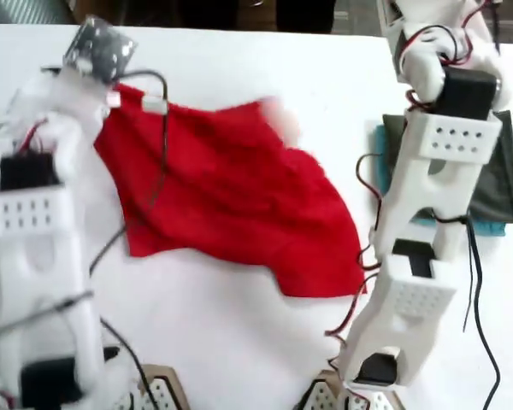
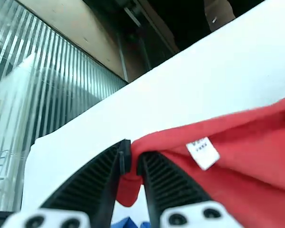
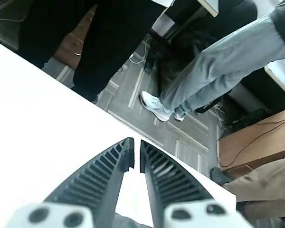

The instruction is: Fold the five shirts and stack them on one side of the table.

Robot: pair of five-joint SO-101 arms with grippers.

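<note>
In the high view, the red shirt is seen spread unfolded in the middle of the table. Its long axis runs from the far-left corner towards the near right. That far-left corner is reached by the left arm, which is much the nearer arm to the cloth. A black cable from that arm is draped over the shirt and could be snagged. A stack of folded shirts lies at the right edge, partly covered by the right arm. Bare table is left on the near side and along the far side. A fold drawn across the cloth towards the near right is judged to have room there.

In the left wrist view, the left gripper is clenched on the shirt's edge, beside the white label. The cloth trails away from the fingers over the table.

In the right wrist view, the right gripper is closed with nothing between the jaws. It is pointed past the table edge towards the floor.
</note>
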